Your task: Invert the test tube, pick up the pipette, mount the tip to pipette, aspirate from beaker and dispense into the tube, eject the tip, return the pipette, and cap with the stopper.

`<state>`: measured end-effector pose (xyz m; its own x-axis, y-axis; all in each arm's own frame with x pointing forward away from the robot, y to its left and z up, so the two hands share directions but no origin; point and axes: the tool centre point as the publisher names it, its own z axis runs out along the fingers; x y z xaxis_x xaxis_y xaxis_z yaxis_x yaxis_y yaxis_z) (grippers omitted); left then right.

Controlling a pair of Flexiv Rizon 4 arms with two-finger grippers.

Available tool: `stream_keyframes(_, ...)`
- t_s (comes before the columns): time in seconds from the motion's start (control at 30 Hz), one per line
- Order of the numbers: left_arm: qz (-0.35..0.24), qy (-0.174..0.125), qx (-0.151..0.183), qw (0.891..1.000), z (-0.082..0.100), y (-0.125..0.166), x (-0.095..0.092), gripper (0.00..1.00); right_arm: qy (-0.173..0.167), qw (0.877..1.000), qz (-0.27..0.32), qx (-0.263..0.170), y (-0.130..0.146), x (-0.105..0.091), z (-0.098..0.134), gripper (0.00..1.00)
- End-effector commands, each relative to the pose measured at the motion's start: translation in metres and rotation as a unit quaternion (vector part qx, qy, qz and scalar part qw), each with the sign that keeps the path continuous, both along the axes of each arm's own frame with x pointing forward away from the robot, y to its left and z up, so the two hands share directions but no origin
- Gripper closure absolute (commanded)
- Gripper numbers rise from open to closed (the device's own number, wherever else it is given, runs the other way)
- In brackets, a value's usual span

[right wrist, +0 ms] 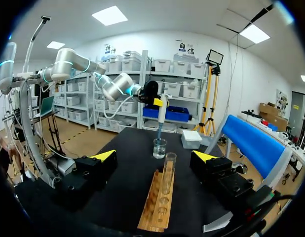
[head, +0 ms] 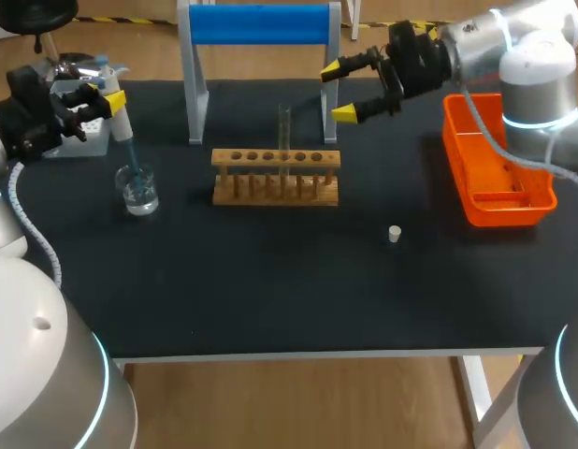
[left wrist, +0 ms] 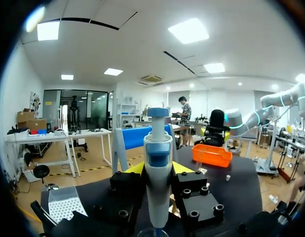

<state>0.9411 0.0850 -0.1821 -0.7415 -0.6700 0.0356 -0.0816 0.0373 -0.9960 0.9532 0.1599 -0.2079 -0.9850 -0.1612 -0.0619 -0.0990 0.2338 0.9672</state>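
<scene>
Left gripper (head: 104,97) holds the pipette (head: 120,120) upright, its tip (head: 130,156) in the beaker (head: 138,191)

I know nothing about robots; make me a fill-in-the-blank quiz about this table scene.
The left end effector grips a pipette whose tip dips into the ____.
The test tube stands upright in the wooden ____.
The right end effector holds nothing; its fingers are ____.
The bin beside the right arm is coloured ____.
Missing words: beaker; rack; open; orange.
</scene>
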Motion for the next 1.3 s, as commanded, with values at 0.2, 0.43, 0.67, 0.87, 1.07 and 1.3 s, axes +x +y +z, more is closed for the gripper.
stream_keyframes(0.2, 0.0, 0.0, 0.0, 1.0, 0.001, 0.0, 0.0, 1.0, 0.012, 1.0, -0.009, -0.006, 0.009, 0.006, -0.03, 0.0)
stream_keyframes(0.43, 0.0, 0.0, 0.0, 1.0, 0.001, 0.0, 0.0, 1.0, 0.011, 0.999, -0.021, -0.031, 0.027, 0.01, -0.05, 0.0)
stream_keyframes(0.67, 0.0, 0.0, 0.0, 1.0, 0.001, 0.0, 0.0, 1.0, 0.013, 0.998, -0.042, -0.043, 0.042, 0.014, -0.066, 0.0)
stream_keyframes(0.87, 0.0, 0.0, 0.0, 1.0, 0.001, 0.0, 0.0, 1.0, 0.009, 0.996, -0.063, -0.056, 0.05, 0.018, -0.072, 0.0)
stream_keyframes(1.07, 0.0, 0.0, 0.0, 1.0, 0.001, 0.0, 0.0, 1.0, 0.004, 0.995, -0.06, -0.076, 0.061, 0.019, -0.075, 0.0)
stream_keyframes(1.3, 0.0, 0.0, 0.0, 1.0, 0.001, 0.0, 0.0, 1.0, -0.004, 0.993, -0.061, -0.099, 0.07, 0.022, -0.078, 0.0)
